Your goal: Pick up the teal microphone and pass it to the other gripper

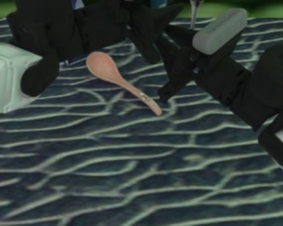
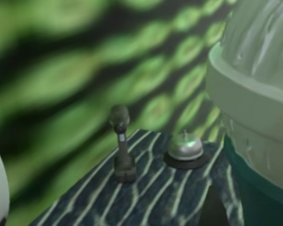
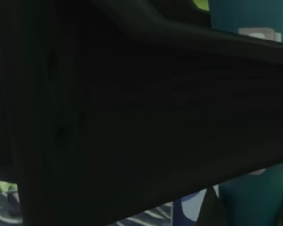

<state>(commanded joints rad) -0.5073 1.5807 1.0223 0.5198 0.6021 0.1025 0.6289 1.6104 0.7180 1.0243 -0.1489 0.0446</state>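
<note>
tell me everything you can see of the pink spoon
The pink spoon lies flat on the dark table with its pale wavy lines, in the far middle of the top view. It looks like smooth plastic: a rounded oval bowl toward the left, a slim handle tapering toward the right with a small mark near the tip. Its handle end sits close to a black finger of the right gripper, whether touching is unclear.

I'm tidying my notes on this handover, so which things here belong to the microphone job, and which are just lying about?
For the job:
- teal microphone
- left claw and right claw, meeting at the table's far edge

Just lying about:
- pink spoon
- silver bell
- small dark upright object
</note>
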